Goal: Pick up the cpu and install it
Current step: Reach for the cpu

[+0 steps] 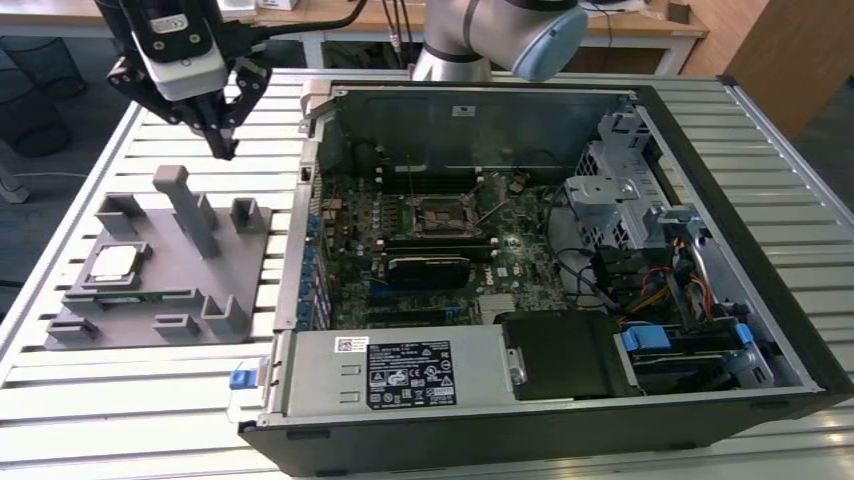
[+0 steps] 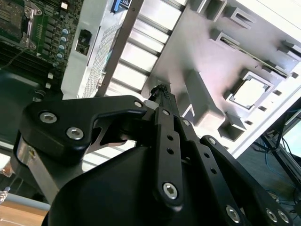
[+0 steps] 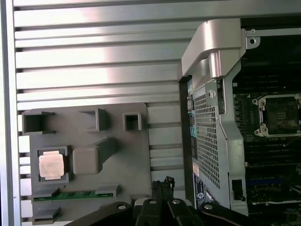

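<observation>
cpu (image 3: 50, 165) — flat, metal top up

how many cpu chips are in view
1. The cpu lies in a square pocket of the grey tray, beside the open computer case. The motherboard socket looks empty. Parts of the case interior are hidden.

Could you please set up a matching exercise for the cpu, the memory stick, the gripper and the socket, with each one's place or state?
1 cpu
2 memory stick
3 gripper
4 socket

A inside the computer case
B raised, holding nothing
C square recess of the grey holder
D slot beside the cpu

Pairs: 1-C, 2-D, 3-B, 4-A
</observation>
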You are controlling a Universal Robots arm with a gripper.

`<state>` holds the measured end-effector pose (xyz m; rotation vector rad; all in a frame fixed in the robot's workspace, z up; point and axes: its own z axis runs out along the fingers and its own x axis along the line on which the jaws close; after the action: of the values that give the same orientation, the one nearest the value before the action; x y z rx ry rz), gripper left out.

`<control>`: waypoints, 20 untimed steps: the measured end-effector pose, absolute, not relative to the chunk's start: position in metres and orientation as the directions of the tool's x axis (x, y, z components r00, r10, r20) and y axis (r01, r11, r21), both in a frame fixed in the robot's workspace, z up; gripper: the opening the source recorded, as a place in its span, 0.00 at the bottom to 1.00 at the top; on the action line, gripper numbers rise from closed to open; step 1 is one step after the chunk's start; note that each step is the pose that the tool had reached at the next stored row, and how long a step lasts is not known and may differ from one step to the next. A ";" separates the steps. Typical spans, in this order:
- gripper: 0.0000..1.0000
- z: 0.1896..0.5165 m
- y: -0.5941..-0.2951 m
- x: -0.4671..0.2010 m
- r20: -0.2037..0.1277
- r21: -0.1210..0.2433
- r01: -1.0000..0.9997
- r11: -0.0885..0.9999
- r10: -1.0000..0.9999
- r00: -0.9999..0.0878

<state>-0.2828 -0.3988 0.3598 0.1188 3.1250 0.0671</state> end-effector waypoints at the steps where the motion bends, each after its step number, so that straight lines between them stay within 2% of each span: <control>1: 0.11 0.360 -0.399 -0.284 -0.012 0.043 0.076 0.996 0.076 -0.997; 20: 0.11 0.353 -0.399 -0.311 -0.002 0.043 0.076 0.996 0.076 -0.997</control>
<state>-0.3114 -0.3987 0.3530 0.1195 3.1350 0.0667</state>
